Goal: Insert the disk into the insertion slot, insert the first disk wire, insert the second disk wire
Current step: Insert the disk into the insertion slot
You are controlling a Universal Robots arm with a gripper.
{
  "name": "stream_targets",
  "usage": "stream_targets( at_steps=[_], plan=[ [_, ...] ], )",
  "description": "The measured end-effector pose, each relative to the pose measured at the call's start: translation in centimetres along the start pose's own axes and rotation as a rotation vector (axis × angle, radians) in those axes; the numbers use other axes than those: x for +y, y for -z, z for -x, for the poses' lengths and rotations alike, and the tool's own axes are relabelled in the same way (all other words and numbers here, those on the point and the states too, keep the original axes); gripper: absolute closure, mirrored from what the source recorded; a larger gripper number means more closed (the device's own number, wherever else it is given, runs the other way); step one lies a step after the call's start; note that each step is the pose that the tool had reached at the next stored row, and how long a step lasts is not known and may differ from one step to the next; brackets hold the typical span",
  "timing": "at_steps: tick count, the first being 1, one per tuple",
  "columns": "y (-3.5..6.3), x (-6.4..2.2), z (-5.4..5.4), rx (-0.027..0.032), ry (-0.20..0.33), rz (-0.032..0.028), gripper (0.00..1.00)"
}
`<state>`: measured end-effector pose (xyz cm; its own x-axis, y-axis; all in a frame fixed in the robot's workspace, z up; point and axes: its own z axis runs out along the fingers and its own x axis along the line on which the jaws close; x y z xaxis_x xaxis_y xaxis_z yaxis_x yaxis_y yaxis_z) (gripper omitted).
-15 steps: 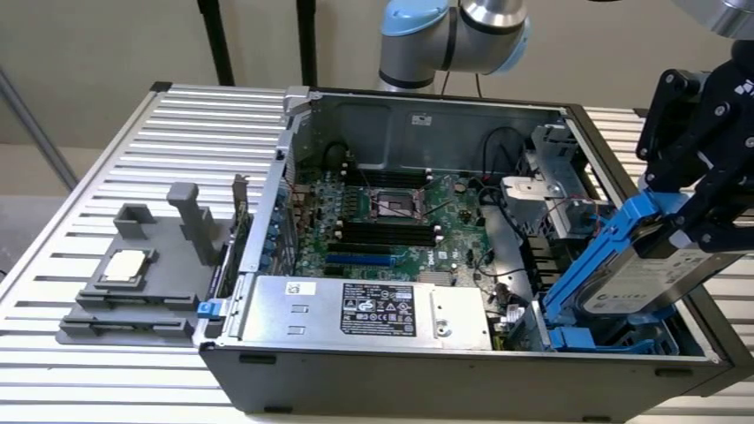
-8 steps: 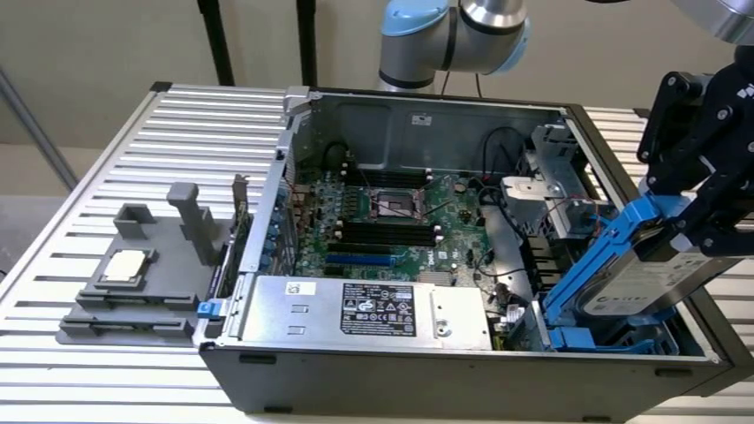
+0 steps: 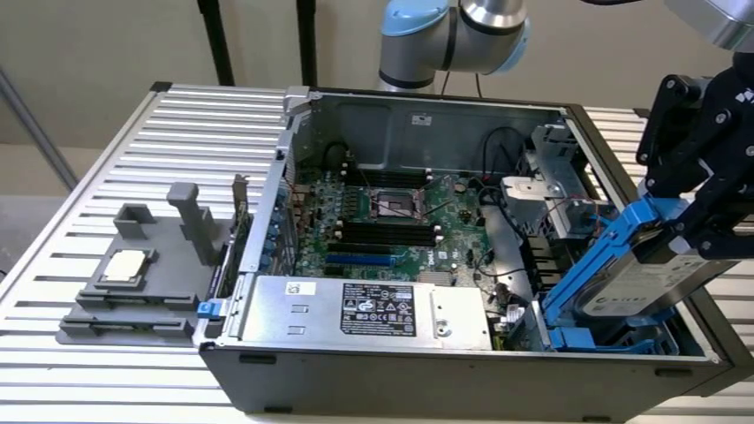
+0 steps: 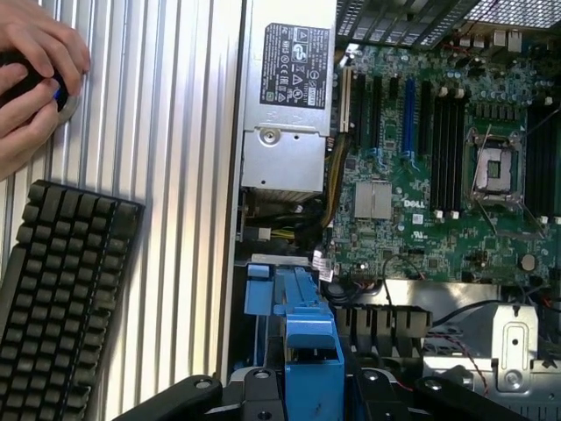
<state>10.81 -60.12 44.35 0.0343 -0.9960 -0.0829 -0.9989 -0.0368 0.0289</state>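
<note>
Disk (image 3: 642, 284) tilted over insertion slot (image 3: 589, 339), power supply (image 3: 365, 309) to the exterior view's left, motherboard (image 3: 395, 212) behind.

Arm (image 3: 454, 35): cut off at the exterior view's top edge.
Gripper (image 3: 697, 231): body cut by the exterior view's right edge; fingers clamp the disk (image 3: 642, 284) and cover its upper end.
Slot (image 3: 606, 340): largely hidden behind the disk.
Power-supply label (image 3: 377, 309): print too small to read.
Person's hands (image 4: 35, 44): cut by the frame edge; the object between them is mostly covered.
Keyboard (image 4: 53, 298): partly out of frame.

Ribbed alu table (image 3: 112, 168) w/ beige wall (image 3: 94, 44) & black poles (image 3: 215, 40) behind
</note>
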Motion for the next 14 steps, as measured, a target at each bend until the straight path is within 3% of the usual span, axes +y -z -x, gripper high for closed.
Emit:
stream_targets(
  at_steps=[14],
  plan=[
    [-0.57,-0.02,-0.05,-0.0097,0.003,-0.0001,0.67]
  ],
)
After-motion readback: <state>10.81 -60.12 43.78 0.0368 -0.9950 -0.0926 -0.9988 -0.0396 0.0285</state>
